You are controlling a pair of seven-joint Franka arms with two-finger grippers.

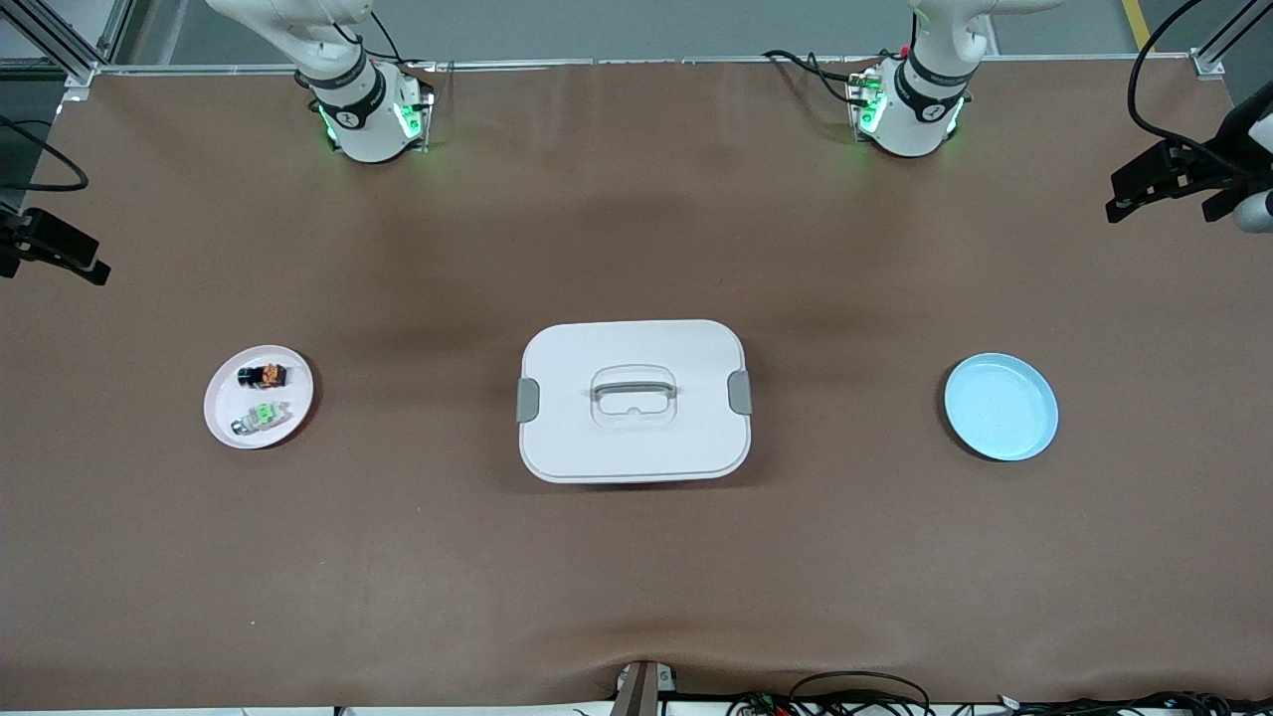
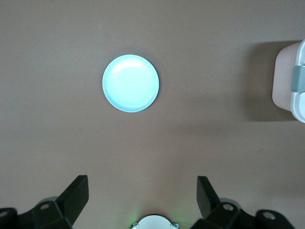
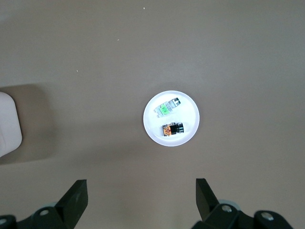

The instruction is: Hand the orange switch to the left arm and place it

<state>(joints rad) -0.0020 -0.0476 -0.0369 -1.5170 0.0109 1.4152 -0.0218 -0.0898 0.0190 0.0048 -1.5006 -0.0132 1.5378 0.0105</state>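
The orange switch (image 1: pixel 263 376) (image 3: pixel 172 129), a tiny black block with orange markings, lies on a white plate (image 1: pixel 225 413) (image 3: pixel 189 132) toward the right arm's end of the table. The white lidded box (image 1: pixel 634 400) (image 2: pixel 291 81) (image 3: pixel 8 125) stands at the table's middle. High over bare table, my right gripper (image 3: pixel 141 195) is open and holds nothing, with the white plate well below it. My left gripper (image 2: pixel 143 193) is also open and empty, high over the table near a light blue plate (image 1: pixel 1000 407) (image 2: pixel 130 83). Both hands show in the front view, as do the arms' bases.
A clear switch with green markings (image 1: pixel 261 416) (image 3: pixel 167 107) lies on the same white plate, nearer the front camera than the orange one. The blue plate is bare. My black grippers hang over both table ends. Cables (image 1: pixel 855 696) run along the near edge.
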